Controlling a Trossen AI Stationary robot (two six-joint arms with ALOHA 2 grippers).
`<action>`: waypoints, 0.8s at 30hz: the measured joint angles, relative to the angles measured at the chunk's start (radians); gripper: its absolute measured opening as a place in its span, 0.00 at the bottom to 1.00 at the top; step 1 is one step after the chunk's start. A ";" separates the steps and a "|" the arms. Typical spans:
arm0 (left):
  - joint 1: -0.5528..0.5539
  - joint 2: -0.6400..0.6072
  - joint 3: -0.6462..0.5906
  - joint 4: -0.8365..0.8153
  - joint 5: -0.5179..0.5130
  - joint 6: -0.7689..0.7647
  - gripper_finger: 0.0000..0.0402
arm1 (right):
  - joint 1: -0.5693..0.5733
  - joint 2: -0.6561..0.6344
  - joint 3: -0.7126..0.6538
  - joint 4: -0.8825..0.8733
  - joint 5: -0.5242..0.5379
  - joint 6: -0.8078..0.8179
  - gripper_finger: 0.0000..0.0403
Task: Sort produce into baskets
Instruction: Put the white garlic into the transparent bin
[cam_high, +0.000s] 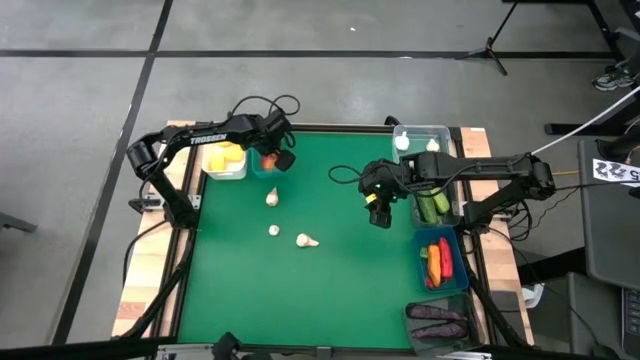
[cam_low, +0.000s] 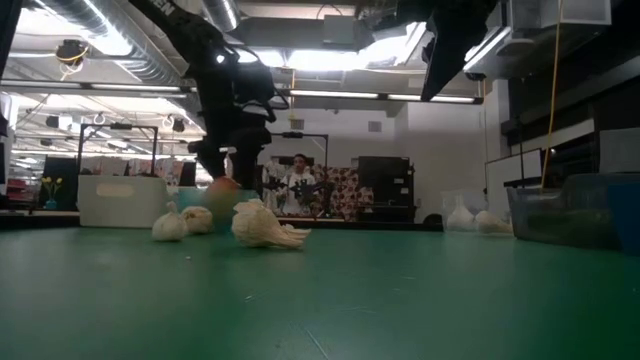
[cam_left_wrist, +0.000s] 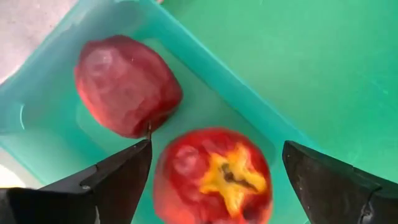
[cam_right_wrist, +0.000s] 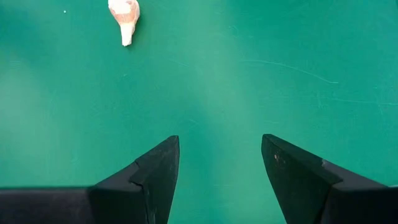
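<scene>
My left gripper (cam_high: 274, 152) is open above the teal bin (cam_left_wrist: 205, 59) at the table's far left. Two red apples are in that bin: one (cam_left_wrist: 127, 84) rests on the bin floor, the other (cam_left_wrist: 212, 177), showing a yellow star-shaped end, sits between and below my fingers. Three white garlic bulbs (cam_high: 271, 198) (cam_high: 274, 230) (cam_high: 306, 240) lie on the green mat. My right gripper (cam_high: 378, 208) is open and empty above bare mat right of centre; one garlic bulb (cam_right_wrist: 124, 15) shows ahead of it.
A white bin with lemons (cam_high: 225, 160) stands left of the teal one. Along the right edge stand a clear bin with garlic (cam_high: 420, 140), a dark bin with cucumbers (cam_high: 432, 205), a blue bin with carrots and chilies (cam_high: 438, 262) and a grey bin with eggplants (cam_high: 437, 320).
</scene>
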 joint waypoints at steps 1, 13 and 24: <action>0.000 -0.003 0.000 0.003 0.000 0.010 0.89 | 0.000 0.000 0.000 0.000 0.000 0.000 0.56; -0.084 -0.188 0.113 -0.179 0.118 0.071 0.89 | 0.000 0.000 0.000 -0.006 0.000 0.002 0.56; -0.480 -0.294 0.046 -0.283 0.120 -0.028 0.89 | 0.000 0.000 0.000 0.004 0.014 0.001 0.56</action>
